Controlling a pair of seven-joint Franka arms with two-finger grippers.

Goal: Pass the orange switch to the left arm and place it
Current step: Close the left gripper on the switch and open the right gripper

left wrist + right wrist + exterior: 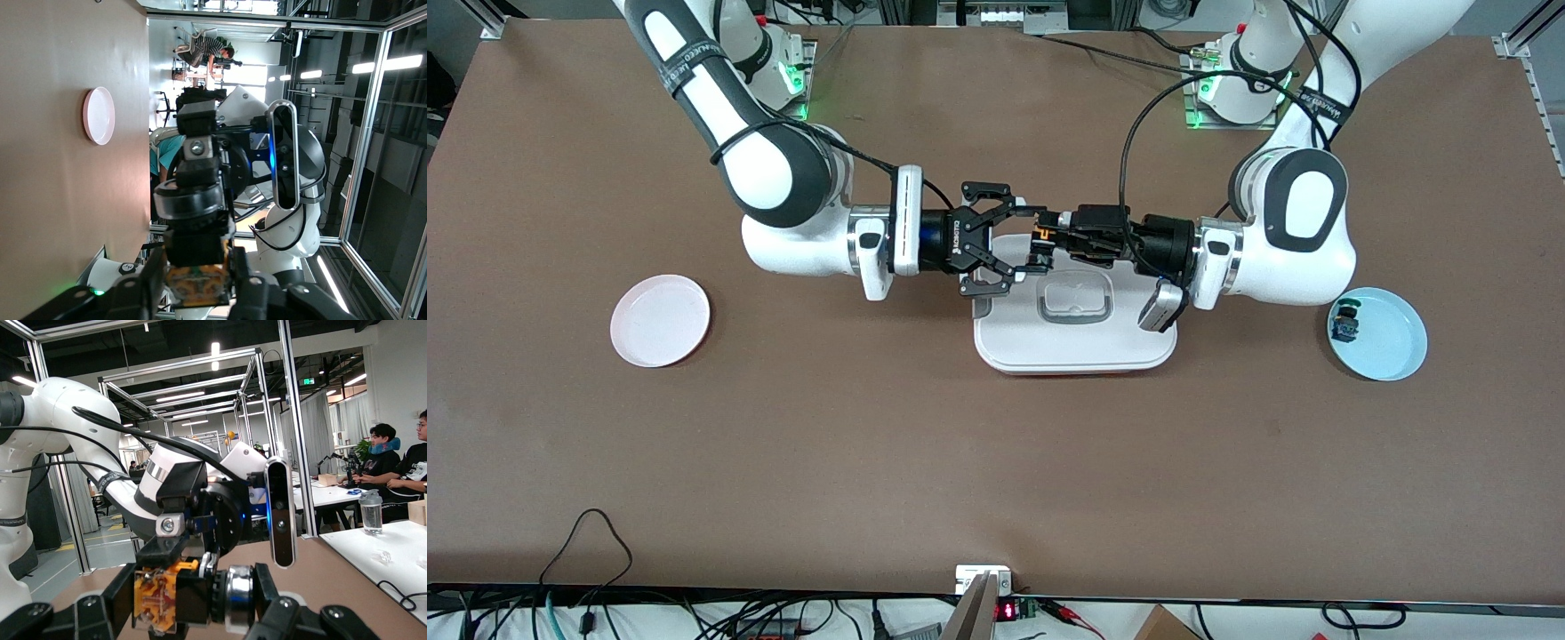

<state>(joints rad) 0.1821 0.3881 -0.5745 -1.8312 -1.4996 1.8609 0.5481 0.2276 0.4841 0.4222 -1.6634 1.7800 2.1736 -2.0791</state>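
The orange switch [1040,238] hangs in the air over the white lidded box [1076,347], between both grippers. My left gripper [1043,243] is closing on its orange block end; in the left wrist view the block [197,283] sits between the left gripper's [195,288] two fingers. My right gripper [1033,238] reaches in from the right arm's end. In the right wrist view the right gripper [200,597] spans the switch [167,593] lengthwise, one finger against the orange block and the other against the metal-ringed cap.
An empty pink plate [660,320] lies toward the right arm's end and also shows in the left wrist view [99,115]. A light blue plate [1392,356] toward the left arm's end holds a small dark switch [1347,324]. Both forearms hover level above the box.
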